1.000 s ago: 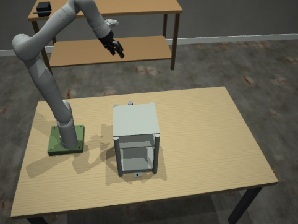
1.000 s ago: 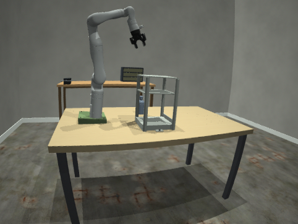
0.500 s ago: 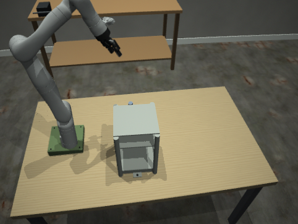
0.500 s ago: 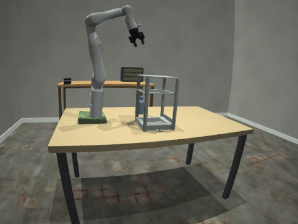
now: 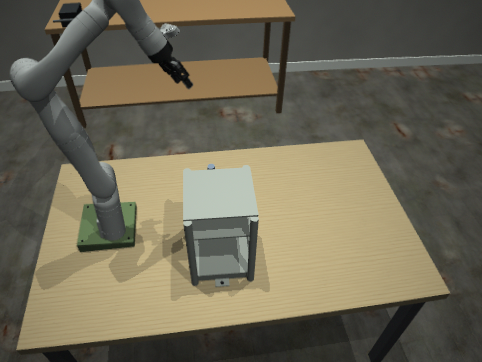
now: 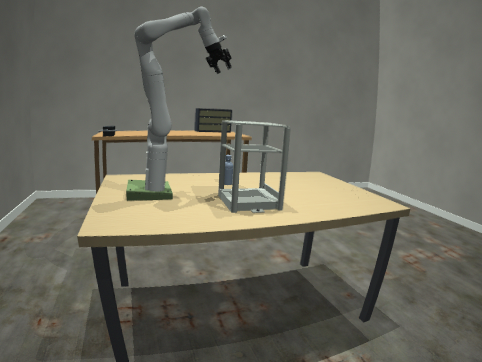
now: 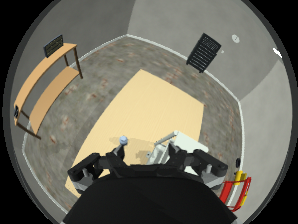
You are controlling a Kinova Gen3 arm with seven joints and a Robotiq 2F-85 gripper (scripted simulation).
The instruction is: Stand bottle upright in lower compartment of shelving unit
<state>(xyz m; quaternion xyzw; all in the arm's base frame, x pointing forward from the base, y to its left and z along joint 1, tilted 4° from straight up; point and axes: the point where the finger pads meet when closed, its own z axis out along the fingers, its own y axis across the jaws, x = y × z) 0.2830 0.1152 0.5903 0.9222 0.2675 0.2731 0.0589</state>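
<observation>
The bottle (image 5: 211, 166) (image 6: 228, 169) (image 7: 124, 137) stands upright on the table (image 5: 325, 210) (image 6: 325, 200), just behind the shelving unit; from the top view only its cap shows over the unit's top. The grey shelving unit (image 5: 220, 192) (image 6: 237, 165) (image 7: 177, 139) stands mid-table with its open front toward the near edge; both compartments look empty. My gripper (image 5: 186, 82) (image 6: 222, 67) (image 7: 146, 150) is open and empty, high above the table, above and behind the unit and far from the bottle.
The arm's green base plate (image 5: 85, 235) (image 6: 149, 191) is bolted left of the unit. A wooden side table (image 5: 200, 80) (image 6: 125, 135) with a lower shelf stands behind, with a black box (image 5: 70, 10) (image 6: 109, 130) and a dark panel (image 6: 213, 120) on it.
</observation>
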